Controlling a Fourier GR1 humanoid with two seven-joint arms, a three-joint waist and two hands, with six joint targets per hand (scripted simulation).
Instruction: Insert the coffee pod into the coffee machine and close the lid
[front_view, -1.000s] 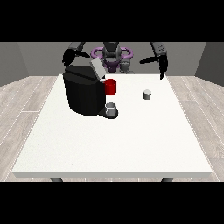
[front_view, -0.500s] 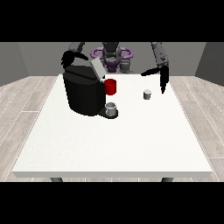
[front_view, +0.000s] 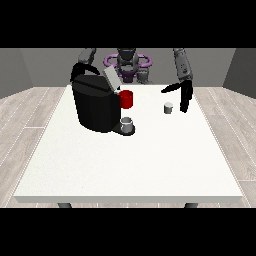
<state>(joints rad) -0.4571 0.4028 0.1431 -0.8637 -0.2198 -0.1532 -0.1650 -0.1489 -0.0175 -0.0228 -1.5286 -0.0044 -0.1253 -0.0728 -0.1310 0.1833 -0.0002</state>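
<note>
A black coffee machine stands at the table's left back, its grey lid tilted up and open, with a red part on its front. A grey cup sits on the machine's base. The small grey coffee pod stands on the table to the right of the machine. The hand at the view's right hangs just right of the pod, fingers straight and pointing down, thumb stretched over the pod; it does not hold it. The hand at the view's left is partly hidden behind the machine.
The white table stretches wide towards the camera in front of the machine and pod. The robot's torso stands behind the far edge. Wooden floor surrounds the table.
The hand at the view's right has come down and forward from shoulder height to just beside the pod. The machine, lid and pod have not moved.
</note>
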